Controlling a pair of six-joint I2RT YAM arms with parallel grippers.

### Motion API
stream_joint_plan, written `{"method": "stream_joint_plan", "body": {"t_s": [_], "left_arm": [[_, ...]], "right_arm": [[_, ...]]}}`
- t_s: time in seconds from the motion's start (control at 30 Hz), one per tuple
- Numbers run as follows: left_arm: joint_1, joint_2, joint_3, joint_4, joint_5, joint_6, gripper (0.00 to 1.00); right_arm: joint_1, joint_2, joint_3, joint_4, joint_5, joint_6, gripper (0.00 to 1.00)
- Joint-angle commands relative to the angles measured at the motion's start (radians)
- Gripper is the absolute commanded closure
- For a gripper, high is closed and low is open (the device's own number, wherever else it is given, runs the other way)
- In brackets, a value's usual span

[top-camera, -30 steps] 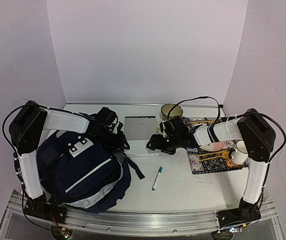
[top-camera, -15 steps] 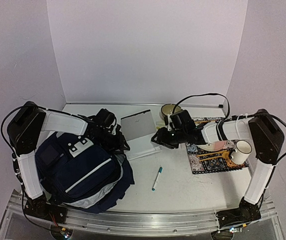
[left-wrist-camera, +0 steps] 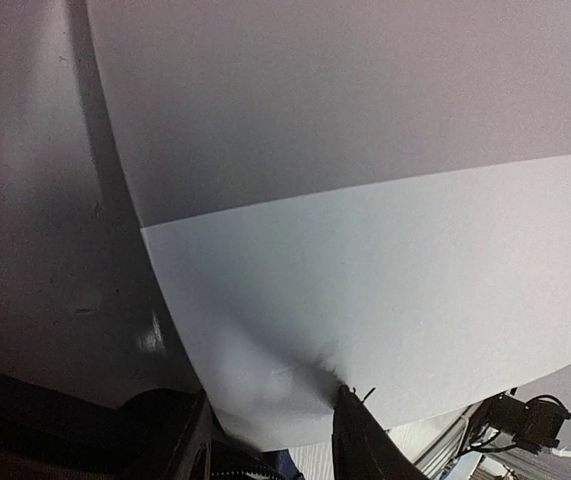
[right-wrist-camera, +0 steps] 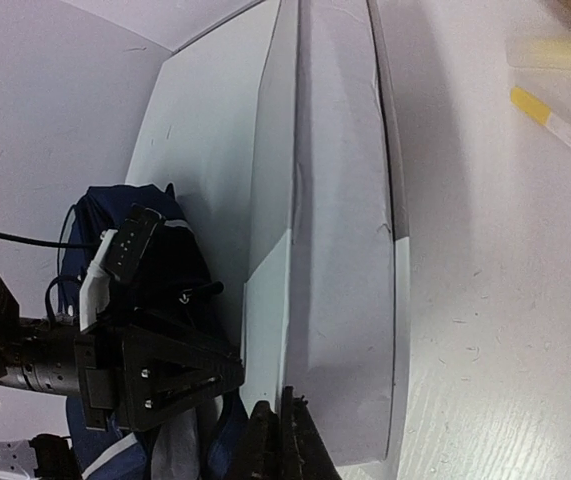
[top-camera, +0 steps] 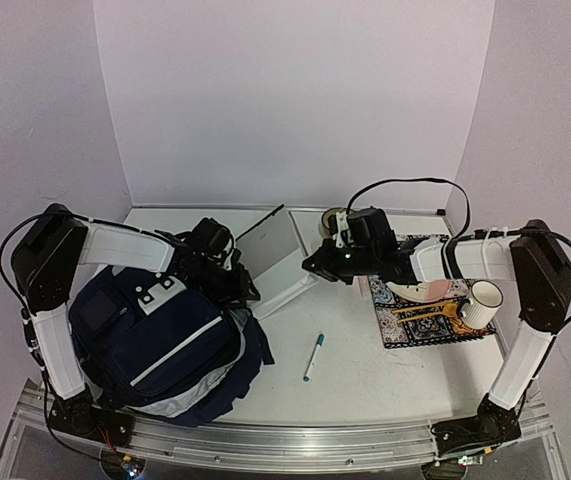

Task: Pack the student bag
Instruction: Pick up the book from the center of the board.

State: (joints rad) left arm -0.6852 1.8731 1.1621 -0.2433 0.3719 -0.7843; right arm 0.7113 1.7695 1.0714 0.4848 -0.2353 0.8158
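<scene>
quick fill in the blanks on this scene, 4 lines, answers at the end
The tool shut on the tilted grey notebook belongs to the ____ arm.
The student bag lies on the ____ arm's side of the table.
The pen lies between the bag and the patterned mat, touching ____ of them.
The white mug stands on the ____.
Missing words: right; left; neither; mat

Overhead view, two close wrist views
</scene>
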Motion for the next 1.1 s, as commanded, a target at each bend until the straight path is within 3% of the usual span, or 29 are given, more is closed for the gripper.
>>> {"method": "stream_joint_plan", "body": {"t_s": [0.0, 0.2, 0.43, 0.63, 0.77, 1.07], "left_arm": [[-0.043, -0.119, 0.007, 0.075, -0.047, 0.035, 0.54], [-0.113, -0.190, 0.023, 0.075, -0.237, 0.163, 0.45], [-0.240, -0.239, 0.017, 0.088, -0.540, 0.458, 0.36], [-0.318, -0.281, -0.076, 0.203, -0.643, 0.646, 0.29], [-0.366, -0.317, -0.184, 0.388, -0.699, 0.738, 0.22], [-0.408, -0.232, -0.235, 0.507, -0.883, 0.854, 0.12]], "right_arm": [[0.015, -0.051, 0.011, 0.010, -0.052, 0.005, 1.00], [0.008, -0.080, 0.043, -0.034, -0.036, 0.018, 1.00], [0.001, -0.099, 0.109, -0.129, -0.024, 0.056, 1.00], [-0.007, -0.117, 0.148, -0.193, -0.019, 0.113, 1.00], [-0.009, -0.120, 0.175, -0.226, -0.021, 0.157, 1.00], [-0.008, -0.131, 0.199, -0.251, -0.043, 0.221, 1.00]]}}
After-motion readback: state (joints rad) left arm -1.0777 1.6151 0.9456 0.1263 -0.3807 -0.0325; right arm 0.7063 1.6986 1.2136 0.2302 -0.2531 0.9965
